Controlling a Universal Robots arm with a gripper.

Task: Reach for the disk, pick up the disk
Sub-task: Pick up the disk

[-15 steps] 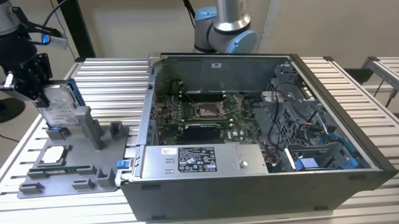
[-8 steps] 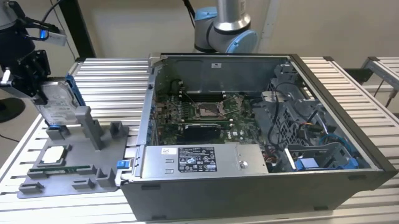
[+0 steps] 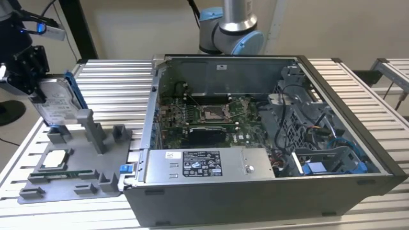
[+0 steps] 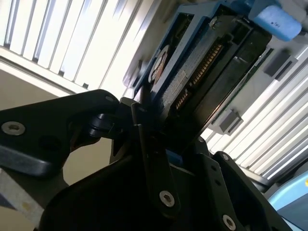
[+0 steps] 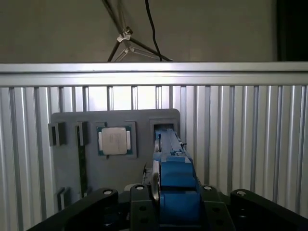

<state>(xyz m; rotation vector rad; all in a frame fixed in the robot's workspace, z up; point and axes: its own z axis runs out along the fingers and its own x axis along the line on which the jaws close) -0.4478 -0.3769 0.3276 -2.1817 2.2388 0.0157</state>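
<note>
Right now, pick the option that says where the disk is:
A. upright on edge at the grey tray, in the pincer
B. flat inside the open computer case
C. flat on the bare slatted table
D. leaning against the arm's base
A: in the exterior view the disk stands on edge at the grey tray, with the pincer closed on it.
</note>
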